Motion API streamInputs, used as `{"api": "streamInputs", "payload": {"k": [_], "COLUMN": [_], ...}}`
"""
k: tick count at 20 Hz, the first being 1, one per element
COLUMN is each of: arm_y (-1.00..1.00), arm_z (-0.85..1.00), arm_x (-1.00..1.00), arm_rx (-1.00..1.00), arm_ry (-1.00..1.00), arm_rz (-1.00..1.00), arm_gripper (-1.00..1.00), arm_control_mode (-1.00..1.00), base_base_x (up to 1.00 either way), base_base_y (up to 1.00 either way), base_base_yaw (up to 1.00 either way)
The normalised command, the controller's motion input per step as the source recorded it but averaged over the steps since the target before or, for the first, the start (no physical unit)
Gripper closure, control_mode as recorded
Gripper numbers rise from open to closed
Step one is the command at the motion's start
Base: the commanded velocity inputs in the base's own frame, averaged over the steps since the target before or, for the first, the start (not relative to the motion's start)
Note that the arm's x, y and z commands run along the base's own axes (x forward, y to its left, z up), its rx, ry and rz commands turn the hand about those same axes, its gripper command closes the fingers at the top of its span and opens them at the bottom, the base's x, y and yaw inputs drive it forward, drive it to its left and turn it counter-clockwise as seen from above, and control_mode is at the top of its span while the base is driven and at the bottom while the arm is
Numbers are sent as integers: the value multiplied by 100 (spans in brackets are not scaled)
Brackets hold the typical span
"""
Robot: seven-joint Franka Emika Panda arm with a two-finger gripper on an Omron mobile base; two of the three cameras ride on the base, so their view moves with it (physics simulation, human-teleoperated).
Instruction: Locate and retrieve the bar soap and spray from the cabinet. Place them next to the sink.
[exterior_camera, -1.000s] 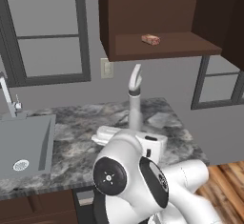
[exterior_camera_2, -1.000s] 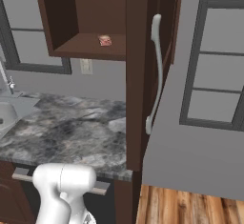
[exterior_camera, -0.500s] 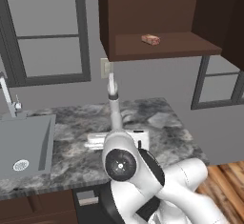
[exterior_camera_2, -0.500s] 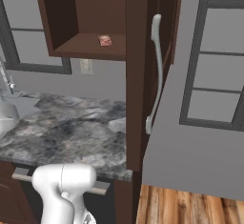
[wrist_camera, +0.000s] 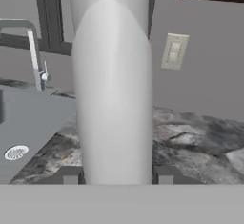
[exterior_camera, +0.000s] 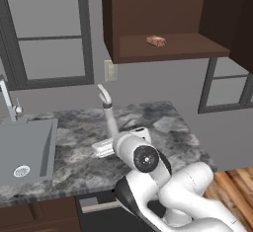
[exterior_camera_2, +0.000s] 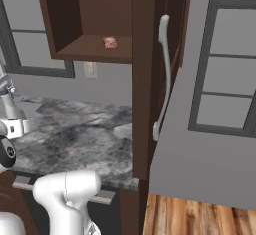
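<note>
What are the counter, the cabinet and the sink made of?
The counter looks like polished stone, perhaps granite or marble: mottled grey with pale and dark veins. The cabinet looks like dark reddish-brown wood with a smooth matte finish, though no grain shows. The sink looks like brushed grey metal, likely steel, with a round perforated drain. It's all rendered, so these are guesses.

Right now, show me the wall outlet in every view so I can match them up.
Left base view: wall outlet at upper centre-left, on the grey wall below the cabinet's left corner.
Right base view: upper left, just under the cabinet shelf.
Hand view: upper right, right of the spray.
Shared landmark: the dark cabinet, above the outlet in all three.
</note>
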Motion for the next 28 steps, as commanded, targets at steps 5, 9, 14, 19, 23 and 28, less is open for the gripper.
{"api": "streamInputs", "payload": {"k": [5,9,14,19,23,28], "arm_y": [2,8,2,0,3,12], "arm_z": [-34,-35,-7,-14,-16,-30], "arm_x": [52,51,10,18,40,42], "arm_rx": [2,0,0,0,0,3], "arm_ry": [5,11,8,-3,-9,-1], "arm_rz": [38,33,9,9,7,4], "arm_gripper": [100,100,100,100,100,100], "arm_control_mode": [-100,-100,-100,-100,-100,-100], "base_base_x": [0,0,0,0,0,0], "base_base_y": [0,0,0,0,0,0], "base_base_yaw": [0,0,0,0,0,0]}}
